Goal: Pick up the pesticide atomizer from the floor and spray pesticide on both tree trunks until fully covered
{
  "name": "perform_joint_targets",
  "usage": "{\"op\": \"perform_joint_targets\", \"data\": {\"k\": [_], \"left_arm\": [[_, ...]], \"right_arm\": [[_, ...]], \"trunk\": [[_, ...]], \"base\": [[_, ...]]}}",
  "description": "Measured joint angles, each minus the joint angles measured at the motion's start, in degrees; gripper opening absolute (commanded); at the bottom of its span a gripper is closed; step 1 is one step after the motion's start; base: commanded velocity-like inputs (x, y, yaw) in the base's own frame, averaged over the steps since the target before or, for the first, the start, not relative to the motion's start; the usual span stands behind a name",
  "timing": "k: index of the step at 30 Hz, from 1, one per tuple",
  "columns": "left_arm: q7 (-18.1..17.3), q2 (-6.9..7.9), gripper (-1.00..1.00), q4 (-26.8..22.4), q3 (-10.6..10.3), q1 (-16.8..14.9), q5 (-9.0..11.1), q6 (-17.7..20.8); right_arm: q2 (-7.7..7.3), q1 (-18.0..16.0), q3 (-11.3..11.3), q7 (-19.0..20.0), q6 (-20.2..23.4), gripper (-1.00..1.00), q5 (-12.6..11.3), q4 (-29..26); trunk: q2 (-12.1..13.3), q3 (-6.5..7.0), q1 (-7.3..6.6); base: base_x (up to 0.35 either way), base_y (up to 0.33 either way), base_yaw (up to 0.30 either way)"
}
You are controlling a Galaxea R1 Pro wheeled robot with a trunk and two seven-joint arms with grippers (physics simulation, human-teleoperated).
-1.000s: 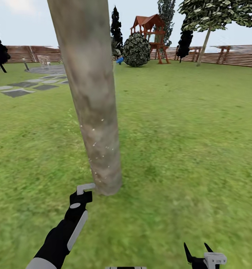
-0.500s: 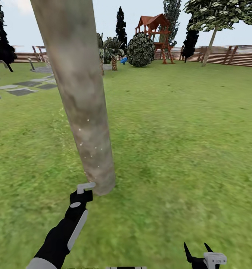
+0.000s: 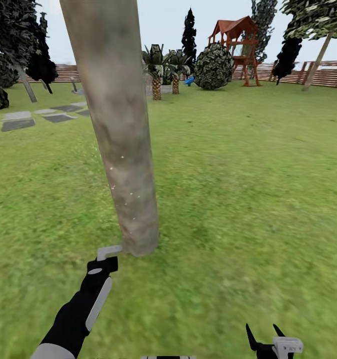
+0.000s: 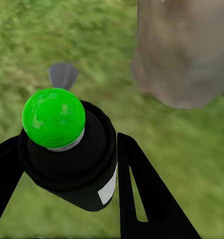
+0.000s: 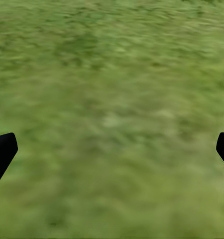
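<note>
We held the pesticide atomizer point(image 4: 67, 149), a dark bottle with a green knob on top, clamped in our left end effector point(image 4: 62, 164), one black finger on each side of it. In the head view that left end effector point(image 3: 107, 255) sat low, at about seven o'clock from the base of the tree trunk point(image 3: 121, 129), close beside it, with grass visible between nozzle and bark in the wrist view. A few pale specks dotted the lower trunk, which we took for spray. We judged the pickup done and the first trunk partly treated at best; the upper trunk looked bare. The second tree point(image 3: 315, 30) stood well apart at one o'clock, near the fence point(image 3: 333, 75), and we judged it not yet treated. Our right end effector point(image 3: 264, 335) hung at five o'clock with its fingers apart and nothing between them, over the floor point(image 3: 248, 199).
</note>
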Motion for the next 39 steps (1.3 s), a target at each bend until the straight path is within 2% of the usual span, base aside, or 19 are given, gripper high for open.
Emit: {"op": "perform_joint_targets", "data": {"k": [17,32,39], "left_arm": [[0.24,-0.04,-1.00,-0.17,0.19,0.00,0.02,-0.32],[0.27,-0.04,-1.00,-0.17,0.04,0.00,0.42,-0.50],[0.01,0.11,-1.00,-0.17,0.18,0.00,0.41,-0.42]], "right_arm": [[0.00,0.00,0.00,0.00,0.00,1.00,-0.03,0.01],[0.00,0.00,0.00,0.00,0.00,1.00,-0.07,0.01],[0.00,0.00,-0.01,0.00,0.00,1.00,-0.09,0.01]], "trunk": [[0.00,0.00,0.00],[0.00,0.00,0.00],[0.00,0.00,0.00]], "base": [[0.048,-0.274,0.039],[0.000,-0.274,0.255],[0.000,-0.061,0.033]]}}
